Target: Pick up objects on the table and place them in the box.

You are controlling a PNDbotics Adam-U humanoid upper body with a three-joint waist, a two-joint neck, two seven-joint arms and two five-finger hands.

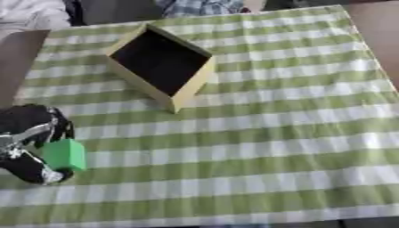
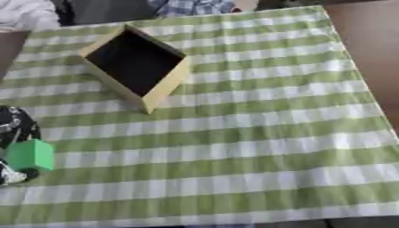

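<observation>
My left hand point(image 1: 30, 142) is at the lower left of the table, fingers curled round a green block point(image 1: 65, 154). The block shows at the hand's right side, over the checked cloth. The box point(image 1: 193, 84), pale wood with a dark inside, lies turned cornerwise at the upper left of the table, well above the hand. Its inside looks bare. My right hand is in neither view.
A green and white checked cloth point(image 1: 265, 133) covers the table. Brown tabletop point(image 2: 366, 35) shows beyond the cloth's right edge. Clothing of people shows along the far edge.
</observation>
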